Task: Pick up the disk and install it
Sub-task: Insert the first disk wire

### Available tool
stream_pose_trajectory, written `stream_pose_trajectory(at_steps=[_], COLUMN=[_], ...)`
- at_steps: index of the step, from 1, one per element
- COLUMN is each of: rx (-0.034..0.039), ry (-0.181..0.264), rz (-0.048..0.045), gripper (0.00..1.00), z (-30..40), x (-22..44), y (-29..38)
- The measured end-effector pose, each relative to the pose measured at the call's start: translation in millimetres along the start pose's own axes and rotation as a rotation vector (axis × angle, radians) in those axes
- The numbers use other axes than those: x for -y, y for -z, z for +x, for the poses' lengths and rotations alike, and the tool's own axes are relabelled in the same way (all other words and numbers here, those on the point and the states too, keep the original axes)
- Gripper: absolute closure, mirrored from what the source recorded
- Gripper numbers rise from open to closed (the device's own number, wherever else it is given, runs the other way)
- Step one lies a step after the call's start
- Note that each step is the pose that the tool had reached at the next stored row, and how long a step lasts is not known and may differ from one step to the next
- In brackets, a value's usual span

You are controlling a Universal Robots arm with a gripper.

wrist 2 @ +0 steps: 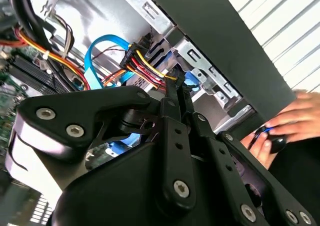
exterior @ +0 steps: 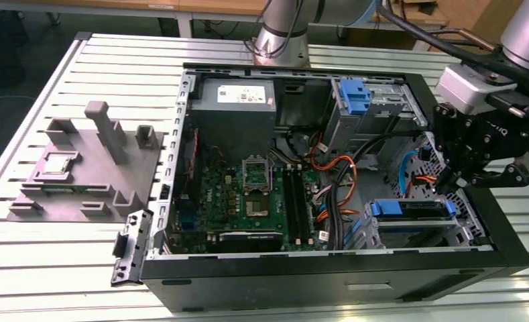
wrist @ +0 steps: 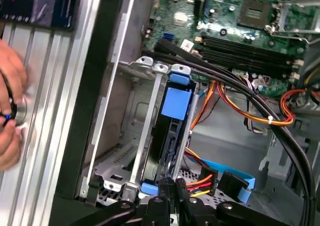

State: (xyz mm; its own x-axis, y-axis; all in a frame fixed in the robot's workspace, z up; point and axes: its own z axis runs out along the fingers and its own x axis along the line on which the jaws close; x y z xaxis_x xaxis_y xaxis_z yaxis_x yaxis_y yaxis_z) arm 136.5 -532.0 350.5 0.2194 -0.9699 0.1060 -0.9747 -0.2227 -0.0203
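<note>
With the disk (wrist: 177,136) already standing edge-on in the drive cage (wrist: 142,151) at the case's corner, gripper (exterior: 468,180) hovers just above it; jaws are nearly closed. Risk: cable bundle (wrist: 205,182) beside the disk could snag, leaving it part-seated.

Lighting: you get bright, even overhead light on the table (exterior: 49,100) in the exterior view, glare on its slats, dim shadow inside the case (exterior: 336,268). In the second wrist view, the near gripper (wrist 2: 175,94) looks soft, the hand (wrist 2: 292,121) blurred.
</note>
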Motion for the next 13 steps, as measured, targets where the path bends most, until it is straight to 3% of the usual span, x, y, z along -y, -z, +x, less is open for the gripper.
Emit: stream_pose_trajectory(at_steps=[8,13], rx=[-0.0013,0.0278], ry=[-0.124,-0.131], rz=[-0.0130,-0.0090], gripper=[0.83,0.83], z=[-0.4,-0.3], x=[-1.2,-6.7], y=[-2.1,-2.2])
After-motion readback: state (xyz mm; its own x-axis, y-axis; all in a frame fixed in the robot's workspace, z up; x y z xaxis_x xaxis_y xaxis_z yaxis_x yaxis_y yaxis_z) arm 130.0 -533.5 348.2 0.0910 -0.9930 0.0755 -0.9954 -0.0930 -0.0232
